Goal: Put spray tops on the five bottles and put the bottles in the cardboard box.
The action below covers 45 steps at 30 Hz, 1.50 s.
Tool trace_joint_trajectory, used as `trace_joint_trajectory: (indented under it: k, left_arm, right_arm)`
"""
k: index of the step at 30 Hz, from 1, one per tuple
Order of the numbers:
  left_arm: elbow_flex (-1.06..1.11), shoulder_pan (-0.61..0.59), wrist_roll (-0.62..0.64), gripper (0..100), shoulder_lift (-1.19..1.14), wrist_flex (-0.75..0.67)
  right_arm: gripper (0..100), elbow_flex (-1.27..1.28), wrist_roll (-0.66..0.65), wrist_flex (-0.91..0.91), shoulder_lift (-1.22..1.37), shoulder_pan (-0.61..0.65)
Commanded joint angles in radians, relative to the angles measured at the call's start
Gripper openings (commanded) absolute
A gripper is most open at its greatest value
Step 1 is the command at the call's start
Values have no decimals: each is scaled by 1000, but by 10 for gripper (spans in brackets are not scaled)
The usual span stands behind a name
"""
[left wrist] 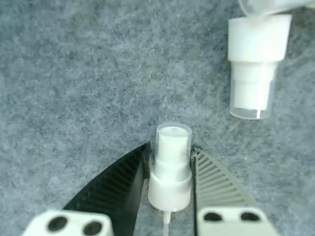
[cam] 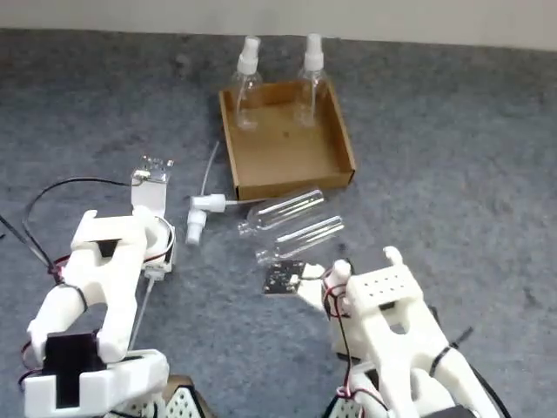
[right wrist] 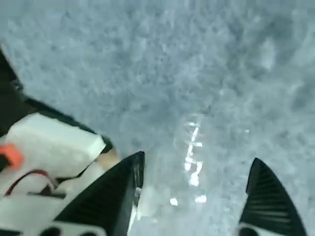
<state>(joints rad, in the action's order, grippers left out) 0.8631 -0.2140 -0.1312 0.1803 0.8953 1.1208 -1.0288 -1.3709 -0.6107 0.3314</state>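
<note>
Two bottles with spray tops point(cam: 246, 83) point(cam: 312, 78) stand at the back of the cardboard box point(cam: 291, 185). In front of the box, two clear bottles without tops point(cam: 280, 213) point(cam: 300, 241) lie on the carpet. My left gripper point(left wrist: 170, 150) is shut on a white spray top point(left wrist: 170, 182), whose thin tube hangs below; seen from above, this gripper point(cam: 161, 257) is left of the bottles. Two more spray tops point(cam: 209, 204) point(cam: 193, 228) lie close by, one of them ahead of the fingers point(left wrist: 255, 69). My right gripper point(right wrist: 197, 158) is open, straddling a third lying bottle.
Grey carpet covers the whole work surface. A black cable point(cam: 52, 196) loops at the left beside the left arm. The right arm's body point(cam: 392, 322) sits low in the front, close to the nearer bottle.
</note>
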Motion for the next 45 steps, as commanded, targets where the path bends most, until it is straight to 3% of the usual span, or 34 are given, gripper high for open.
trace_joint_trajectory:
  k: [1,4,12,17,20,29,33,39,45]
  left_arm:
    - [1,13,-11,14,16,-29]
    - [1,13,-11,14,16,-29]
    - [1,13,-11,14,16,-28]
    - [2,13,-11,14,16,-28]
    - [2,13,-11,14,16,-28]
    - [2,13,-9,14,16,-28]
    - [15,16,-9,14,16,-31]
    - [16,18,-9,14,16,-32]
    - [16,18,-11,14,16,-32]
  right_arm:
    - [293,18,-5,84,-13,-111]
    - [282,18,-3,159,-15,-239]
    - [107,15,-5,381,-15,-616]
    - [87,-44,-5,483,-15,-792]
    - [87,-104,2,496,-13,-842]
    - [87,-263,226,486,-13,-816]
    - [90,-371,189,282,-18,-845]
    - [206,-536,-95,-182,-27,-855]
    - [270,-484,-264,-302,-27,-900]
